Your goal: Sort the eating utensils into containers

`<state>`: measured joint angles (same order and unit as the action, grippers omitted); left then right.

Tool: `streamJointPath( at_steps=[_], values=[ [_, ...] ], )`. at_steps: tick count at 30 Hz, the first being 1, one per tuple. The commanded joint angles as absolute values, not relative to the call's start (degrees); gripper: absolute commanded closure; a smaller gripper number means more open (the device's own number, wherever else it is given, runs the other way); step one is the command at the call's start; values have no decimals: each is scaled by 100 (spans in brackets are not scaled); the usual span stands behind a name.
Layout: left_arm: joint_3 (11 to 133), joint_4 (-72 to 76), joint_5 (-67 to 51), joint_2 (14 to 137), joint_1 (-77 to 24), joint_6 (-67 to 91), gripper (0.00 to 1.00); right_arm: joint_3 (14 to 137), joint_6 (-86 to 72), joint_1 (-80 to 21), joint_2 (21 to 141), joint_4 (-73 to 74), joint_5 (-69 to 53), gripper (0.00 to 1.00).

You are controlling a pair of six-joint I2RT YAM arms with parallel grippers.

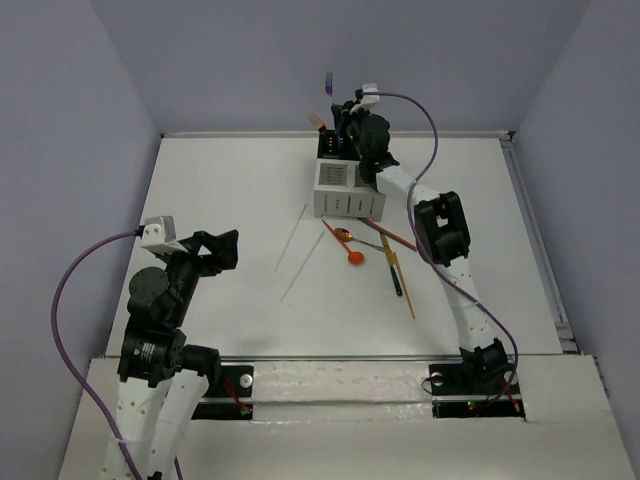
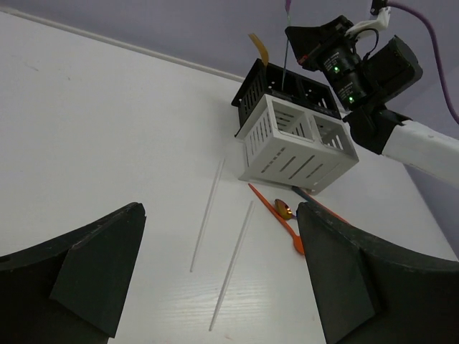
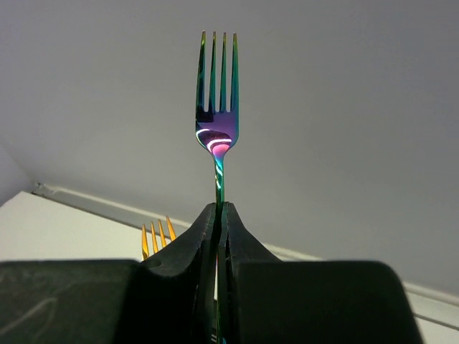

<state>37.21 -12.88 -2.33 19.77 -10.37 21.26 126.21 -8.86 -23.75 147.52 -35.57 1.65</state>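
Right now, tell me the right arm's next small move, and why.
Probably lower the right end effector straight down, then release. It is shut on the fork, held upright with tines up over the black compartment of the caddy, where a gold fork already stands.

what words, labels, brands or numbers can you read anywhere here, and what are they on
None: no readable text in any view.
The caddy has only slots and perforations.
The iridescent fork held in the right gripper is unmarked.
The right wrist camera shows green lights but no legible label.
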Motion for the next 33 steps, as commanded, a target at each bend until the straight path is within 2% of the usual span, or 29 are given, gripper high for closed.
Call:
streamJointPath(
  at_steps=[1, 10, 11, 14, 15, 18, 20, 27, 31, 33],
  values=[
    [3814, -984, -308, 2004, -1011, 2030, 1, 12349, -923, -2426, 14476, -4280, 44, 93],
    [3814, -976, -325, 1995, -958, 2030, 1, 11083, -1011, -2426, 13967, -5246, -202, 91],
    [3814, -976, -334, 1986, -958, 2022, 1, 10857, -1011, -2426, 13835, -5308, -254, 86],
    [3806, -967, -325, 1943, -958, 2021, 1, 10470, -1081, -2426, 13615, -5493, -334, 79],
    [3806, -958, -325, 1942, -958, 2021, 1, 10389, -1098, -2426, 13458, -5545, -369, 71],
    [3806, -958, -325, 1890, -958, 2030, 1, 10109, -1195, -2426, 13220, -5546, -544, 58],
    [3806, -941, -316, 1872, -958, 2021, 1, 9976, -1239, -2426, 12973, -5493, -571, 55],
    [3806, -932, -334, 1776, -958, 2039, 1, 9282, -1432, -2557, 11858, -4335, -695, 55],
    [3788, -932, -352, 1688, -905, 2057, 1, 8862, -1783, -2856, 11146, -2404, -457, 58],
    [3788, -940, -360, 1635, -905, 2057, 1, 8520, -2003, -3040, 10691, -2006, -300, 59]
  ],
)
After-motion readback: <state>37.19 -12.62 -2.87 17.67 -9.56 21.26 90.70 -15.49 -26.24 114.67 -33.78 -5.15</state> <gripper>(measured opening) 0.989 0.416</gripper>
